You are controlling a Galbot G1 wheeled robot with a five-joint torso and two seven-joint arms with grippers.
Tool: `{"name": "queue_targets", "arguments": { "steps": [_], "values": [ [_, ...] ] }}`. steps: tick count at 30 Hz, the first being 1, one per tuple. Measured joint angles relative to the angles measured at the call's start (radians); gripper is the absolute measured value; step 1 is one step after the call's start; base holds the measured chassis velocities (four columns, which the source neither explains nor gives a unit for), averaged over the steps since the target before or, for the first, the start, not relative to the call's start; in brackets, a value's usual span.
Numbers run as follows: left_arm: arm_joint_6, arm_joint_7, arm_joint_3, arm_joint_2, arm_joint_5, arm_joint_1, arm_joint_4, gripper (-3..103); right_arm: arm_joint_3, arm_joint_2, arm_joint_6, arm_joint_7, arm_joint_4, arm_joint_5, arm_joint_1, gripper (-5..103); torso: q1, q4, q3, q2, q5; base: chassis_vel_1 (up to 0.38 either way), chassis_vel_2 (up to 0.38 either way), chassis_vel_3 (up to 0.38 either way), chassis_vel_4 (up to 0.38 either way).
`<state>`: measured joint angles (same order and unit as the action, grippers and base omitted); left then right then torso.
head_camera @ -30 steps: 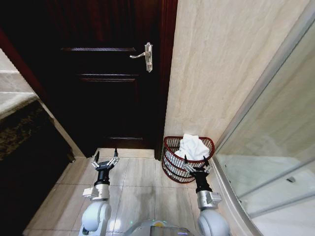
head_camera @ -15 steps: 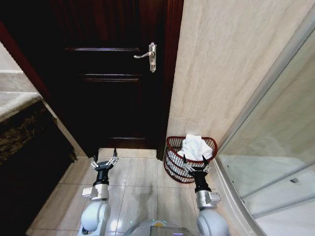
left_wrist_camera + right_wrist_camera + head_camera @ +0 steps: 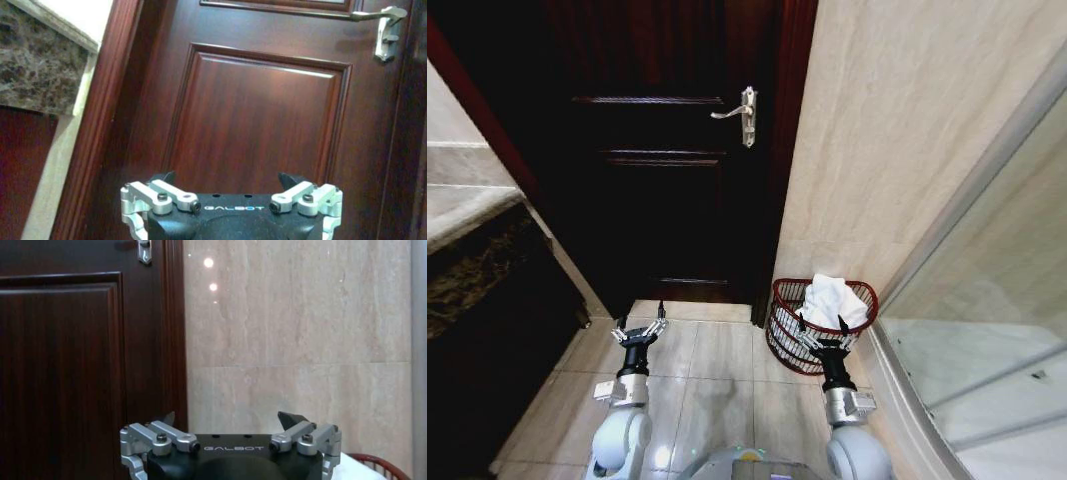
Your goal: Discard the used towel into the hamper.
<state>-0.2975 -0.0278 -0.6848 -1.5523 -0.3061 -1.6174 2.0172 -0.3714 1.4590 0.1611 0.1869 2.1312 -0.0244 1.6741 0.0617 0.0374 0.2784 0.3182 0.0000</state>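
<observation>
Whole view has slid rightward, so the camera turned, not the things. Door (image 3: 667, 170) at 12 o'clock. Hamper (image 3: 822, 325) at 1 o'clock against wall. Towel (image 3: 835, 300) heaped inside: soft, light, limp; pinch a raised fold. Left gripper (image 3: 640, 329) and right gripper (image 3: 819, 330) spread wide, empty.

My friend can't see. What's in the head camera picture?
A white towel lies in a red wire hamper by a tiled wall. The right pincer is open in front of it, the left pincer open before a dark door.
</observation>
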Motion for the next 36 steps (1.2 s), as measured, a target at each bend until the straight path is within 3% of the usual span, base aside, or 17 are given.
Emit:
{"name": "queue_targets", "arguments": {
  "steps": [10, 18, 24, 27, 30, 34, 36],
  "values": [
    [0.039, 0.009, 0.004, -0.009, 0.038, 0.000, 0.023, 100, -0.032, -0.013, -0.016, 0.028, 0.001, -0.028, -0.024, 100, 0.001, 0.0002, 0.001, 0.002, 0.0000, 0.000, 0.000, 0.000, 0.000],
    [0.109, 0.035, 0.001, 0.008, 0.081, -0.007, 0.048, 100, -0.047, -0.010, -0.024, 0.050, 0.030, 0.009, 0.000, 100, 0.014, 0.0000, 0.023, 0.038, -0.0001, 0.000, 0.000, 0.000, 0.000],
    [0.129, -0.026, -0.009, 0.055, 0.042, -0.026, 0.064, 100, -0.106, 0.011, -0.024, 0.064, 0.042, 0.034, 0.003, 100, 0.022, 0.0001, 0.038, 0.060, 0.0000, 0.000, 0.000, 0.000, 0.000],
    [0.134, -0.076, -0.009, 0.101, 0.002, -0.033, 0.068, 100, -0.161, 0.028, 0.001, 0.020, 0.064, 0.018, 0.049, 100, 0.029, -0.0001, 0.050, 0.079, -0.0001, 0.000, 0.000, 0.000, 0.000],
    [0.134, -0.087, 0.001, 0.123, -0.004, -0.043, 0.072, 100, -0.182, 0.038, 0.021, 0.005, 0.075, 0.001, 0.080, 100, 0.033, -0.0001, 0.058, 0.091, 0.0000, 0.000, 0.000, 0.000, 0.000],
    [0.136, -0.064, 0.020, 0.128, 0.002, -0.047, 0.075, 100, -0.199, 0.049, 0.035, 0.001, 0.093, -0.014, 0.112, 100, 0.039, 0.0001, 0.067, 0.107, -0.0001, 0.000, 0.000, 0.000, 0.000],
    [0.160, -0.012, 0.036, 0.124, 0.024, -0.049, 0.091, 100, -0.211, 0.061, 0.038, -0.001, 0.114, -0.016, 0.130, 100, 0.045, -0.0001, 0.075, 0.120, -0.0001, 0.000, 0.000, 0.000, 0.000]
  ]
}}
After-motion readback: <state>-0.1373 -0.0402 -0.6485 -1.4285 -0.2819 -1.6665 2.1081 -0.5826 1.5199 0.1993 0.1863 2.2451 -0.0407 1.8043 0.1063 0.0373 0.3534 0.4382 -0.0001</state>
